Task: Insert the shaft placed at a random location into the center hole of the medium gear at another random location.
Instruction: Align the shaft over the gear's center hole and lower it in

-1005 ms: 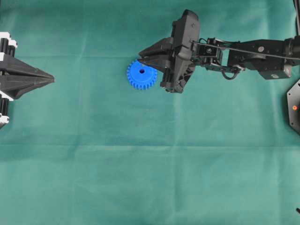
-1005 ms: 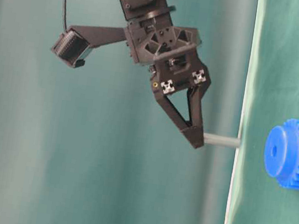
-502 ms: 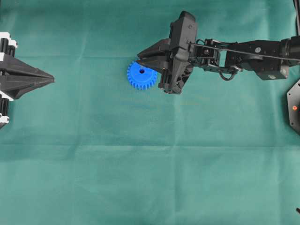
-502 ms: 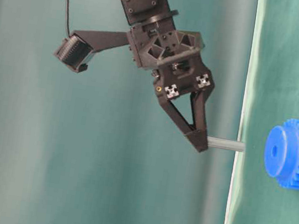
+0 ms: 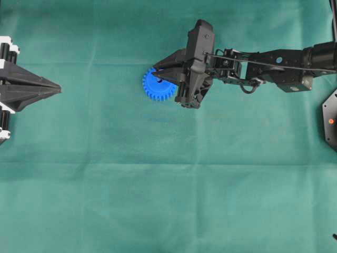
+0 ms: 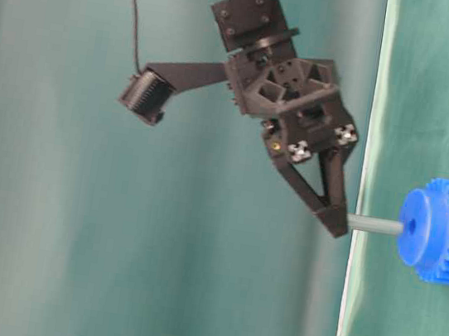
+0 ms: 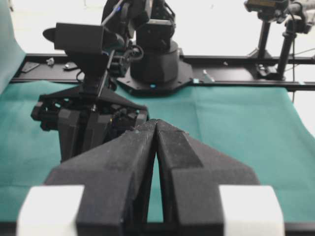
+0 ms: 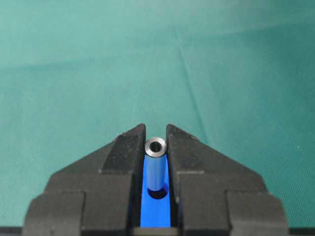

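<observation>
The right gripper [image 6: 338, 226] clamps the shaft [image 6: 375, 226], whose tip meets the center hole [image 8: 158, 192] of the medium gear [image 5: 157, 86], upper middle of the overhead frame. The left gripper [image 5: 57, 89] sits closed at the left edge, with open green cloth [image 5: 168, 190] between. No readable writing.

Even, soft light covers the green cloth [image 5: 158, 200], with faint shadow beneath the right gripper [image 5: 156, 75]. Behind it, the left wrist view's background glares white. The left gripper [image 7: 155, 129] looms soft-focused.
</observation>
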